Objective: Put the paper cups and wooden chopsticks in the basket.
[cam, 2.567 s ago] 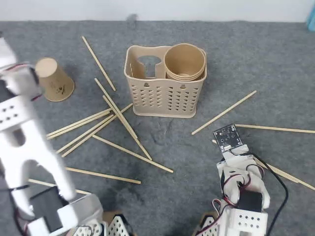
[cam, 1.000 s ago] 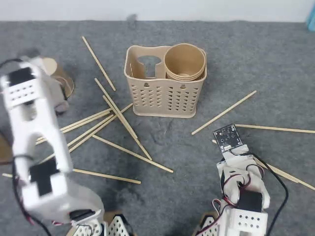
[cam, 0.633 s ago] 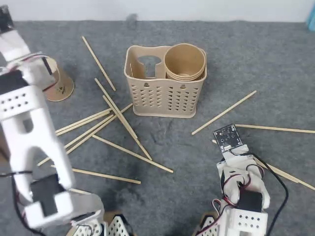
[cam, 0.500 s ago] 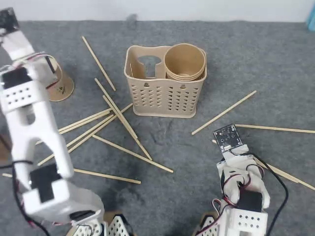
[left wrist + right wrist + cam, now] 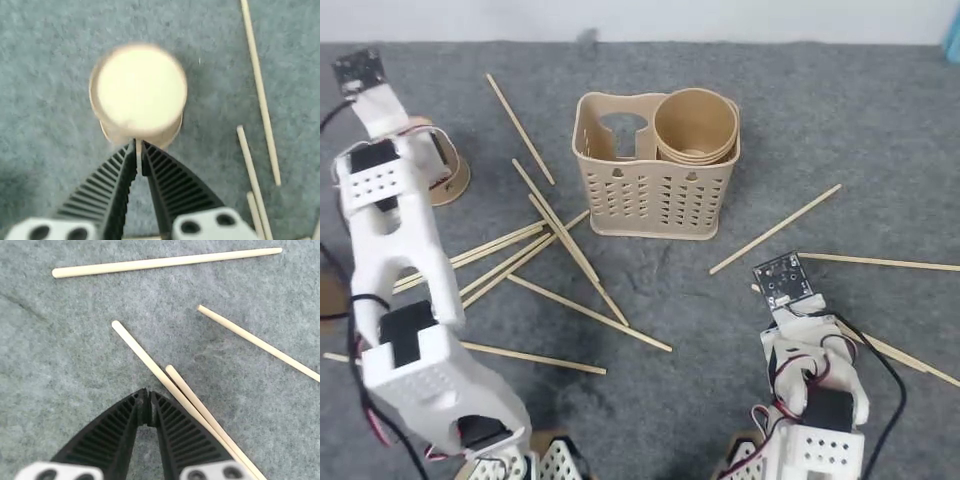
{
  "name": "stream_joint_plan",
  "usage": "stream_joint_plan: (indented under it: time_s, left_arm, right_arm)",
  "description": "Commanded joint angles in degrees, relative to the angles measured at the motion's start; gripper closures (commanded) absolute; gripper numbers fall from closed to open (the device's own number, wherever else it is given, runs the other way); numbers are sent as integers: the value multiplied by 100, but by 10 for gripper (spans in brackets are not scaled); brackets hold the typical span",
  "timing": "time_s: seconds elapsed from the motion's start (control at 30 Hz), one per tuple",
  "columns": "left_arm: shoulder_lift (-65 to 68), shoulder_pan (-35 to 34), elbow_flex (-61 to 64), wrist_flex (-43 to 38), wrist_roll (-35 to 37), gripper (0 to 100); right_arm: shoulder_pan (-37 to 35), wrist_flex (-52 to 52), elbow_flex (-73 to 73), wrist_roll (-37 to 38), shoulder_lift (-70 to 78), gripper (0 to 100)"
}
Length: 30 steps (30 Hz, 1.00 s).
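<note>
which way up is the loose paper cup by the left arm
Upside down. In the left wrist view the paper cup shows a flat closed base facing up, its wider mouth end down on the carpet.

Soft, even light from above — bright, with soft-edged shadows. The basket [image 5: 655, 190] leaves only a faint shade on the grey carpet [image 5: 820, 120]. In the left wrist view the cup [image 5: 138, 92] glares pale on its base — a dim shadow beside it.

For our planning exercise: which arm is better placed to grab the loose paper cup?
Left. The left gripper hangs right by the inverted paper cup; the right gripper is over chopsticks on the basket's other side.
</note>
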Motion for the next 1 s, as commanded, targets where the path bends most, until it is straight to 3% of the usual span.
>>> stream_joint_plan:
  time_s: [0.0,0.13,0.23,0.4,0.7,0.87,0.97]
  left_arm:
    - [-123,-35,-31,510,18,987]
    - [-308,-35,-40,1275,18,987]
    - [-721,-35,-75,1354,35,987]
    - [-1495,-35,13,492,53,987]
    - [-844,-26,462,-1178,18,987]
    - [-167,-35,444,-1415,18,987]
    - [-79,-44,453,-1073,18,987]
  right_arm:
    - [-48,-66,-62,62,-84,991]
    - [-48,-66,-62,62,-84,991]
    - [-48,-66,-62,62,-84,991]
    - [-48,-40,-70,62,-84,991]
    - [-40,-31,-70,62,-84,991]
    - [-40,-48,-70,62,-84,991]
    - [-40,-66,-70,62,-84,991]
